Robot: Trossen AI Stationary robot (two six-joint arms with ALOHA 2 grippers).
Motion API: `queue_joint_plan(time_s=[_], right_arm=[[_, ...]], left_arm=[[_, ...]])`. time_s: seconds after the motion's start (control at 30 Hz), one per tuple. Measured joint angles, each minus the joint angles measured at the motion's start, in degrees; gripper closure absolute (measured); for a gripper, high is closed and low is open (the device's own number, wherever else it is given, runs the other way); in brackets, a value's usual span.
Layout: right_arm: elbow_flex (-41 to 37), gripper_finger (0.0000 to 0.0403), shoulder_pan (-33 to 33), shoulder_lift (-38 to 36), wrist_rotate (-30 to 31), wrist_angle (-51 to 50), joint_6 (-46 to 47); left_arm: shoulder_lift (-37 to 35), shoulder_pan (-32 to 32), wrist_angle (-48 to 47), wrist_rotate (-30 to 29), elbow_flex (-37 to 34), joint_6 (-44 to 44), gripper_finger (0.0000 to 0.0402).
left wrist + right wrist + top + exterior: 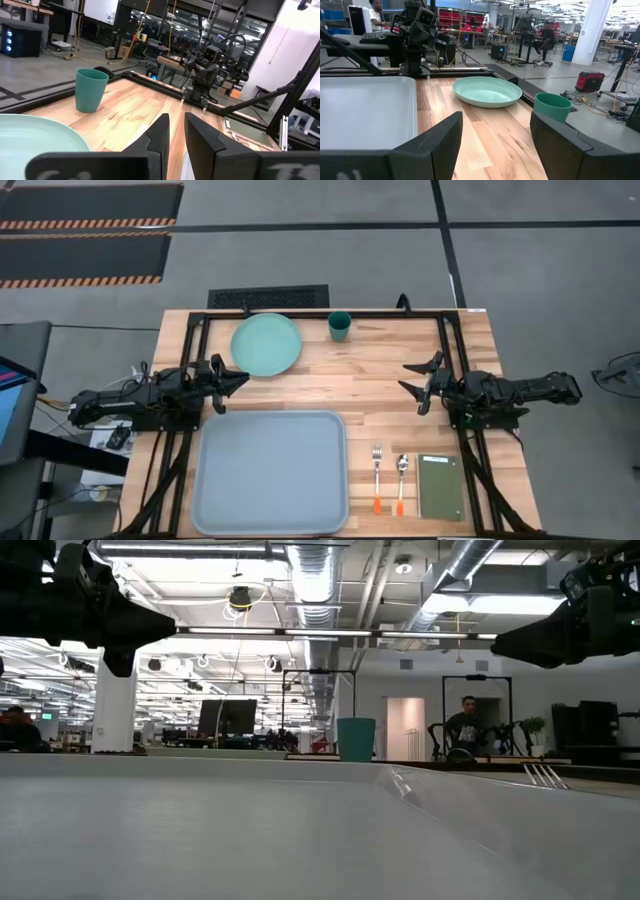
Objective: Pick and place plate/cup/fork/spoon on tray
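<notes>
**Presently: tableware all off the tray, both arms idle**

Tray (270, 472) lies bare at the table's near edge. Plate (266, 344) sits just beyond the tray's far rim; cup (339, 326) stands upright beside the plate. Fork (377, 477) and spoon (401, 482) lie side by side beside the tray. Left gripper (240, 379), fingers nearly pressed together, holds nothing; right gripper (409, 377), fingers spread, hovers beyond the cutlery.

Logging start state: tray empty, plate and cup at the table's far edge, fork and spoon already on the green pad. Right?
Not quite. The high view shows the fork and spoon on bare wood between the tray and the green pad, not on it. The rest holds.
</notes>
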Motion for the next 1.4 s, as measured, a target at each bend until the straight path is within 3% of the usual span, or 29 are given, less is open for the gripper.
queue_joint_plan(time_s=[0.5,0.67,0.8,1.1,1.4], right_arm=[[0.0,0.0143,0.0,0.0,0.0,0.0,0.0],[0.0,0.0143,0.0,0.0,0.0,0.0,0.0],[0.0,0.0143,0.0,0.0,0.0,0.0,0.0],[0.0,0.0143,0.0,0.0,0.0,0.0,0.0],[0.0,0.0143,0.0,0.0,0.0,0.0,0.0]], left_arm=[[0.0,0.0,0.0,0.0,0.0,0.2,0.0356],[0.0,0.0,0.0,-0.1,0.0,7.8,0.0356],[0.0,0.0,0.0,-0.1,0.0,9.0,0.0356],[0.0,0.0,0.0,-0.1,0.0,6.2,0.0356],[0.0,0.0,0.0,0.9,0.0,-6.7,0.0356]])
